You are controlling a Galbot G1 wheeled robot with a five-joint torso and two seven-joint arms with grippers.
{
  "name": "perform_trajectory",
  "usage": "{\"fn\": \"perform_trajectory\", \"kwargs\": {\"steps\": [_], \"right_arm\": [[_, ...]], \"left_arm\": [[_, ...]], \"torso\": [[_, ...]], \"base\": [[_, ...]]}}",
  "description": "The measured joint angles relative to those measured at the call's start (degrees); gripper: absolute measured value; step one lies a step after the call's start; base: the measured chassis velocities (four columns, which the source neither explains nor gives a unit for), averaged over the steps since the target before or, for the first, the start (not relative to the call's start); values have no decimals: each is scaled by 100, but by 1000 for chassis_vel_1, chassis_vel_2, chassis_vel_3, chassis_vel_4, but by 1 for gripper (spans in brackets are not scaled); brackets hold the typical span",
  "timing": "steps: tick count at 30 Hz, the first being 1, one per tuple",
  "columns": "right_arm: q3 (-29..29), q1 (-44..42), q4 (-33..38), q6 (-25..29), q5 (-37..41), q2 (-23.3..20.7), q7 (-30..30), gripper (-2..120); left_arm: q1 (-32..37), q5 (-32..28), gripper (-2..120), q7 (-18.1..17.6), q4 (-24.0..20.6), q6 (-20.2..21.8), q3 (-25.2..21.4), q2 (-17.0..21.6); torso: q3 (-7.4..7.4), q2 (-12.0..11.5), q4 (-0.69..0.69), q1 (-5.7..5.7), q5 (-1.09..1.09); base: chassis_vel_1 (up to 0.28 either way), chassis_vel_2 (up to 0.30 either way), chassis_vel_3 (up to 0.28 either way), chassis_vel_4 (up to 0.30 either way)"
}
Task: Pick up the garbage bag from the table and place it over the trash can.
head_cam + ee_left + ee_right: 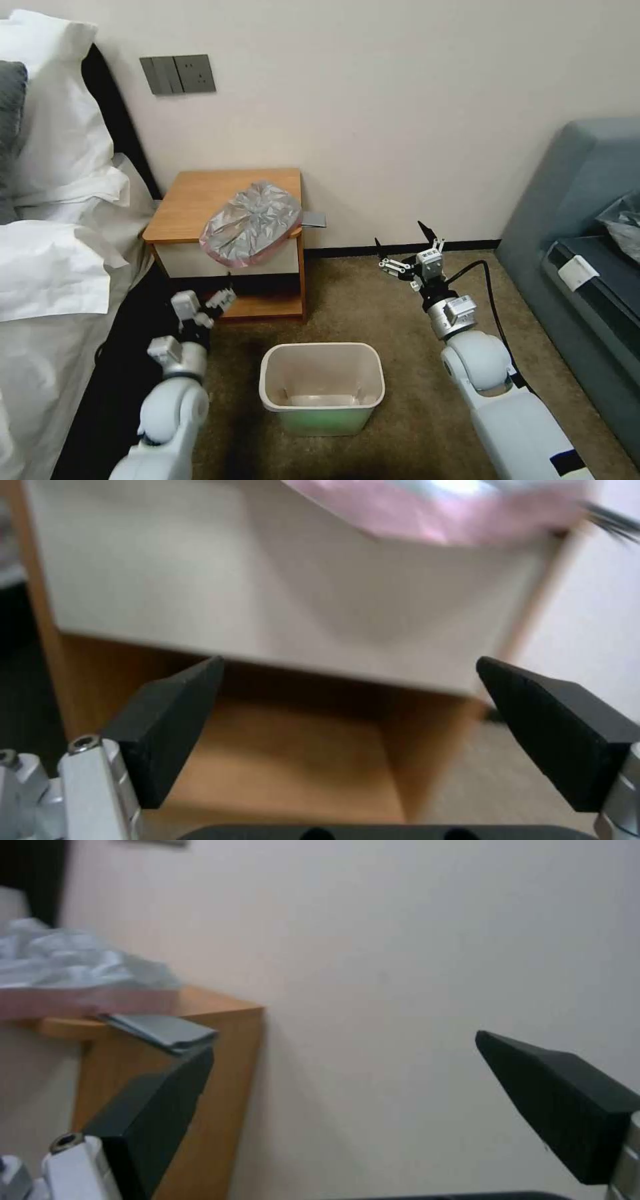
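One garbage bag point(252, 223) lay crumpled on the desk point(193, 200), its pinkish rim spilling over the front edge above the white drawer. One trash can point(322, 387) stood on the carpet, nothing in it. Two hands out: the left hand point(223, 298) wide open by the low shelf, the right hand point(403, 250) spread wide, well off the bag.

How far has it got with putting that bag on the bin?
Nothing is done yet: the garbage bag lies crumpled on the table, overhanging its front edge. In hand: the open left hand is low before the table's shelf; the open right hand is raised right of the table. Left: lifting the bag and lining the unlined trash can.
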Motion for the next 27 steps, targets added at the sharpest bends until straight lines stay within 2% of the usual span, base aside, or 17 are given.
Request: {"fn": "perform_trajectory", "kwargs": {"steps": [2,3,5,6,7,8,9,10,11,16,23,27], "right_arm": [[-490,489,-357,142,-324,-107,-58,100],[-733,727,-534,214,-485,-159,-88,100],[-813,808,-593,238,-540,-179,-98,100],[-1141,1168,-819,311,-717,-241,-133,100],[-1186,1258,-845,319,-729,-241,-133,100],[-1186,1258,-845,319,-729,-241,-133,100],[-1259,1337,-910,324,-761,-242,-133,100],[-1501,1578,-1142,343,-879,-243,-176,100],[-1650,1751,-1280,368,-951,-239,-198,100],[-2328,2515,-1913,469,-1299,-229,-293,100],[-2454,2635,-2033,493,-1375,-226,-315,100],[-2457,2697,-2039,476,-1662,-321,-482,100]], "left_arm": [[463,62,95,-92,-485,307,191,10],[556,77,96,-116,-580,372,223,13],[576,82,96,-122,-601,385,230,14],[619,115,96,-137,-635,397,239,13],[684,236,96,-173,-637,300,193,-10],[684,236,96,-173,-637,300,193,-10],[751,399,96,-218,-626,147,116,-49],[931,786,96,-348,-549,-222,-92,-147],[947,860,96,-375,-537,-307,-161,-170],[928,933,96,-417,-474,-406,-262,-205],[930,962,96,-417,-450,-432,-257,-245],[942,968,96,-417,-454,-442,-270,-247]], "torso": [[0,0,6,0,0],[0,0,6,0,2],[0,0,5,0,1],[1,0,6,0,-1],[0,0,0,0,-1],[0,0,0,0,-1],[0,1,0,0,-4],[1,0,2,0,5],[0,0,4,0,1],[1,0,4,0,-1],[1,0,1,0,0],[1,0,4,0,0]], "base": [[0,0,0,0],[0,0,0,0],[0,0,0,0],[0,0,0,0],[0,0,0,0],[0,0,0,0],[0,0,0,0],[0,0,0,0],[0,0,0,0],[0,0,0,0],[0,0,0,0],[0,0,0,0]]}}
